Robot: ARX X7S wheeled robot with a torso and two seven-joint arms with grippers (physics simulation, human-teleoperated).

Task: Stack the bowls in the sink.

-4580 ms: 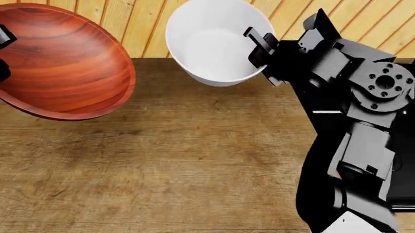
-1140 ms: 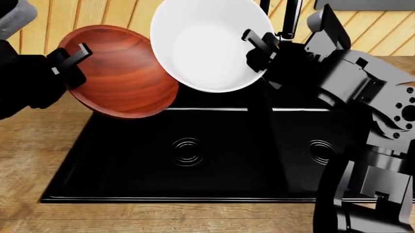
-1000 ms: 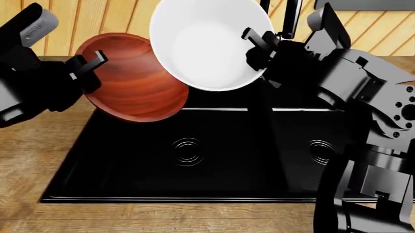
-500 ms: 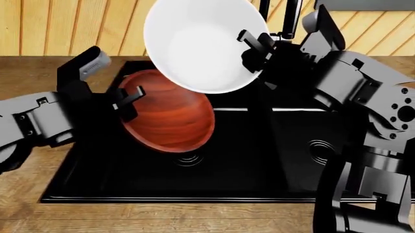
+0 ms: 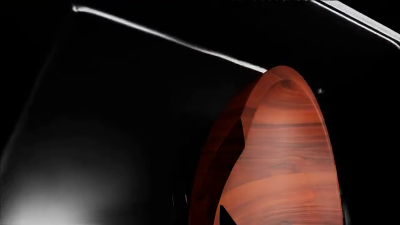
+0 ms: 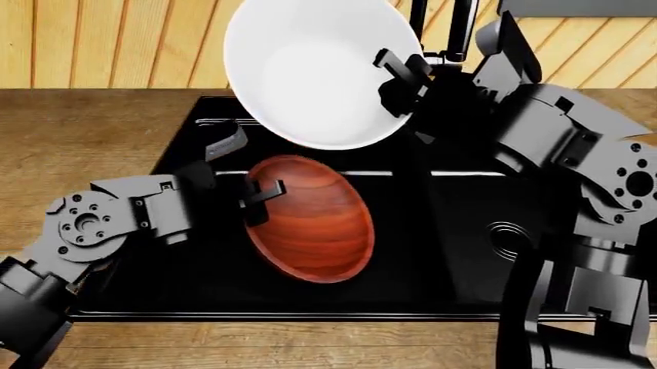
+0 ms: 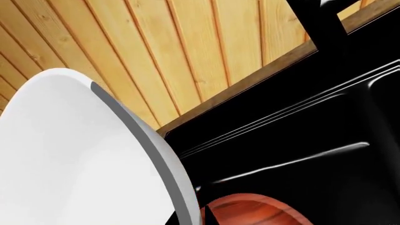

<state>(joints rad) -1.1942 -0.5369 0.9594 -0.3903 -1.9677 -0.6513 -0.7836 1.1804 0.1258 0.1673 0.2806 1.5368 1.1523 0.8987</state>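
Note:
The reddish-brown wooden bowl (image 6: 313, 227) hangs tilted low over the left basin of the black sink (image 6: 308, 314). My left gripper (image 6: 258, 204) is shut on its rim, one finger inside the bowl. In the left wrist view the wooden bowl (image 5: 284, 154) stands edge-on against the dark basin, with a fingertip (image 5: 224, 219) on its inner face. The white bowl (image 6: 308, 73) is held tilted above the sink's back edge, my right gripper (image 6: 398, 77) shut on its rim. In the right wrist view the white bowl (image 7: 75, 154) fills one side, with the wooden bowl (image 7: 256, 213) below it.
The right basin's round drain (image 6: 508, 234) shows beside my right arm. A tall black faucet (image 6: 451, 27) rises behind the sink, close to the right gripper. Wooden countertop (image 6: 82, 131) surrounds the sink, and a plank wall (image 7: 187, 51) stands behind it.
My left arm has carried the wooden bowl rightward and down, from beside the sink's back left corner into the left basin. The white bowl has barely shifted.

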